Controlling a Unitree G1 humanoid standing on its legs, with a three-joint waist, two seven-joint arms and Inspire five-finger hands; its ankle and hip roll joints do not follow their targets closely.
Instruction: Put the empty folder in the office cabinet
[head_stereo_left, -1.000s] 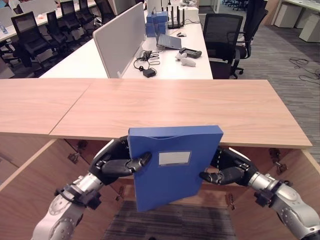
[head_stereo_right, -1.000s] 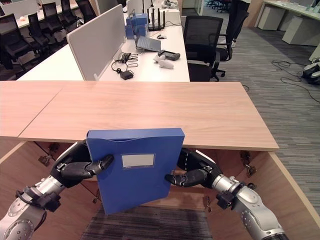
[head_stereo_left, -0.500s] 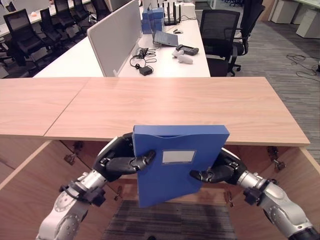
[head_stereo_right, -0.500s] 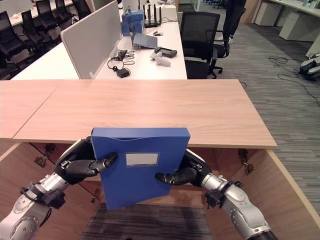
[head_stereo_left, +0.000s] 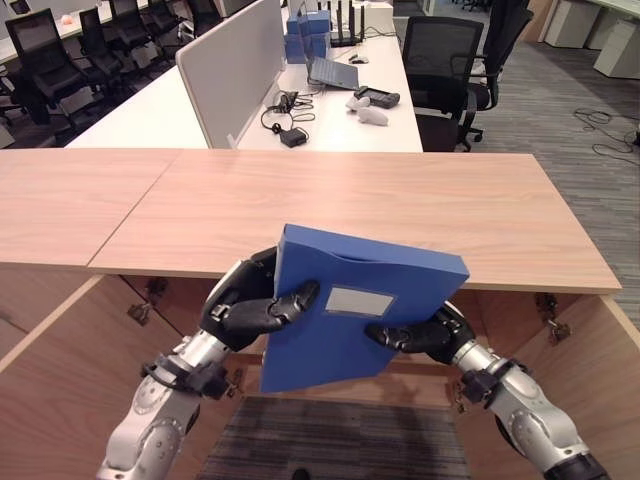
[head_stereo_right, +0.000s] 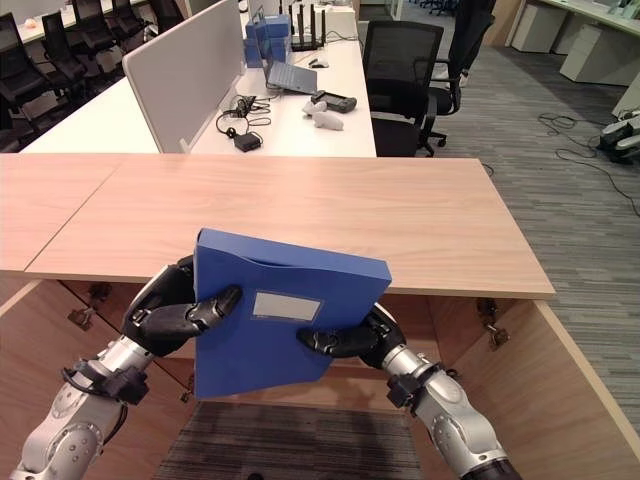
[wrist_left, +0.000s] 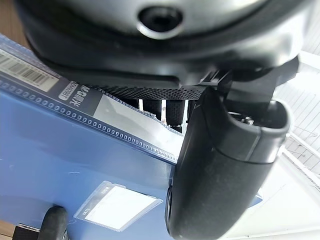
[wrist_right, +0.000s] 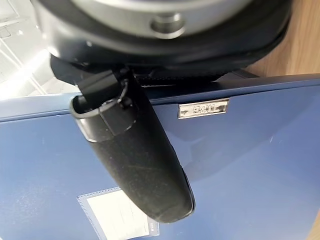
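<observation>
A blue box folder (head_stereo_left: 360, 310) with a white label hangs in front of me, tilted so its top edge slopes down to the right. My left hand (head_stereo_left: 245, 308) is shut on its left side, thumb laid across the front face. My right hand (head_stereo_left: 418, 335) is open at its lower right part, thumb (wrist_right: 135, 155) pressed on the front. The folder's lower half sits before the open office cabinet (head_stereo_left: 60, 380), below the wooden cabinet top (head_stereo_left: 330, 205). The left thumb (wrist_left: 225, 170) also rests on the folder cover.
Open cabinet doors (head_stereo_right: 560, 390) stand at either side of me, with hinges on the inner walls. Grey carpet (head_stereo_left: 330, 445) lies below. Beyond the cabinet top stand a white desk (head_stereo_left: 340, 110) with a laptop and cables, a divider panel and black office chairs (head_stereo_left: 440, 55).
Both hands have turned the folder clockwise, so its top edge now slopes down to the right, and lifted its left corner. The right hand has moved to the left.
</observation>
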